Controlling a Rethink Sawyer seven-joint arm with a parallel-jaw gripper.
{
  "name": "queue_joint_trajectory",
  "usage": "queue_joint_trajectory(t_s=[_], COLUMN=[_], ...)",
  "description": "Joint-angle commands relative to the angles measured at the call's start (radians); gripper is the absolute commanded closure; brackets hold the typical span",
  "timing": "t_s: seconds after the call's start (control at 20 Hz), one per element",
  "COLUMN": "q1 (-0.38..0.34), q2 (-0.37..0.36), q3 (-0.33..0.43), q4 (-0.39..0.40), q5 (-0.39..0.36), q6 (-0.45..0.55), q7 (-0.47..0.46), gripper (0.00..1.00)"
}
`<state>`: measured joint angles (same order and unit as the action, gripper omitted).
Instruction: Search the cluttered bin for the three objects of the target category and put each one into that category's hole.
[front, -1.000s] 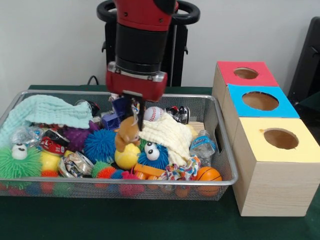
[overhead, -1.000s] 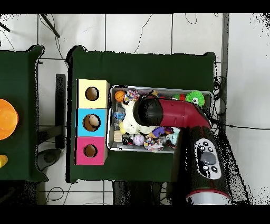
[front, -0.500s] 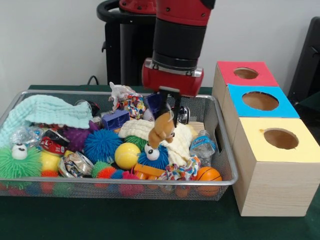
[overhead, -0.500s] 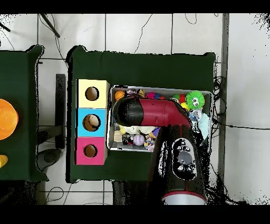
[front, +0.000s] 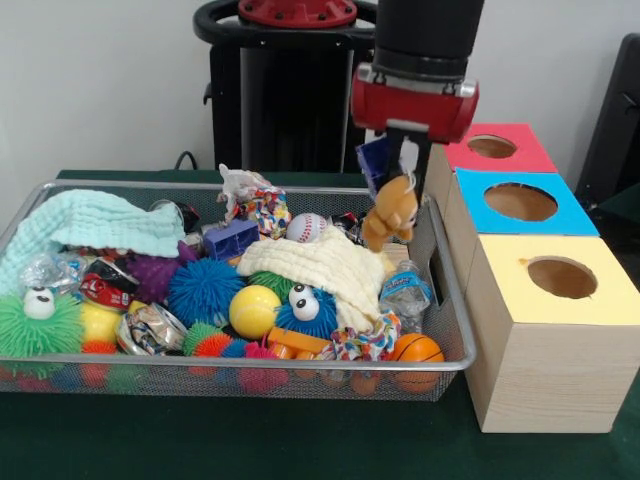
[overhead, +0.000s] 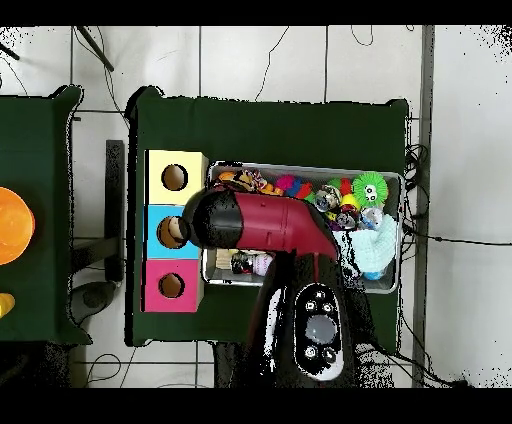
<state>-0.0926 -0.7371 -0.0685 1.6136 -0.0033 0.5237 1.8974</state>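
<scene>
My gripper (front: 398, 186) is shut on a small brown plush toy (front: 389, 214) and holds it in the air above the right end of the bin (front: 250, 362), close to the boxes. The hole (front: 492, 146) in the red-topped box lies to the right of the gripper and a little behind it. In the overhead view the arm's end (overhead: 208, 222) hides the gripper and toy; it sits over the bin's rim (overhead: 300, 167) beside the blue box. The red box's hole (overhead: 171, 285) shows there too.
The blue-topped box's hole (front: 521, 201) and the yellow-topped box's hole (front: 562, 277) lie nearer the camera. The bin holds a cream cloth (front: 320, 265), a mint cloth (front: 95, 225), a yellow ball (front: 254, 311), a baseball (front: 307, 227), fuzzy balls and a water bottle (front: 405, 290).
The gripper has lifted the brown plush toy out of the middle of the bin and carried it up and to the right, towards the boxes.
</scene>
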Motion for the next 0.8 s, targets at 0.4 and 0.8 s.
queue_joint_trajectory(t_s=[0.4,0.8], q1=[-0.154,-0.267], q2=[-0.068,0.080], q3=[0.222,0.306], q4=[0.258,0.149], q5=[0.233,0.152], q6=[0.097,0.030], q7=[-0.002,-0.076], gripper=[1.00,1.00])
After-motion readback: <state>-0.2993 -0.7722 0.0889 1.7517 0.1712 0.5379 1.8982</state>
